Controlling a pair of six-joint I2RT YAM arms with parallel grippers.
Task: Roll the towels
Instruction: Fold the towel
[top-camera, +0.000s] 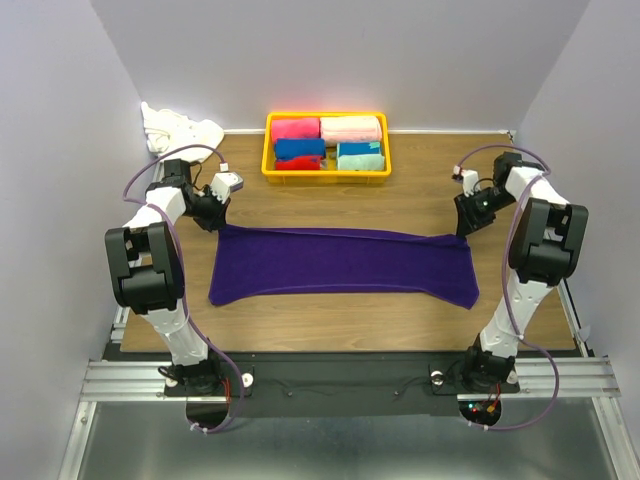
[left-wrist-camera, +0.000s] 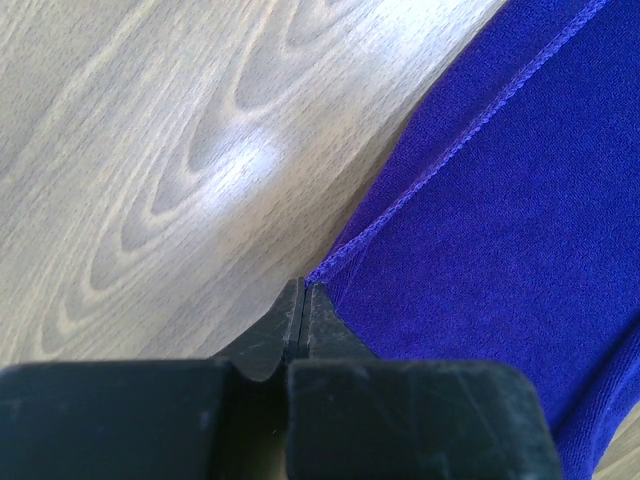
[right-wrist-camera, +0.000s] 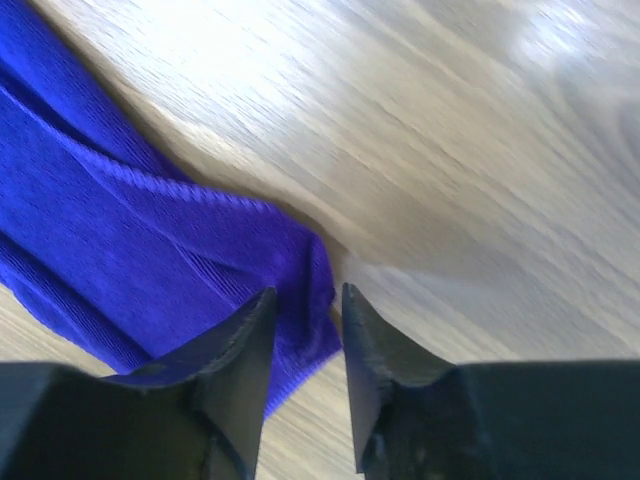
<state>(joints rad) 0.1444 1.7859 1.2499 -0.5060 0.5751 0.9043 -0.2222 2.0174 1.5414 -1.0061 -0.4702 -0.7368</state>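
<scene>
Left pincer (left-wrist-camera: 303, 288) pinched together on purple towel (left-wrist-camera: 500, 250) corner; right pincer (right-wrist-camera: 306, 292) apart, straddling the opposite corner, low over wooden surface (right-wrist-camera: 450, 150).

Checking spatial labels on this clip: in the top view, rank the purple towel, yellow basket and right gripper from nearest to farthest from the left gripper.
From the left gripper:
1. purple towel, its far-left corner right at the fingertips.
2. yellow basket, at the back, mid-table.
3. right gripper, across the table at the towel's far-right corner.

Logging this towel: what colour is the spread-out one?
The towel is purple; top external view shows it best.
</scene>
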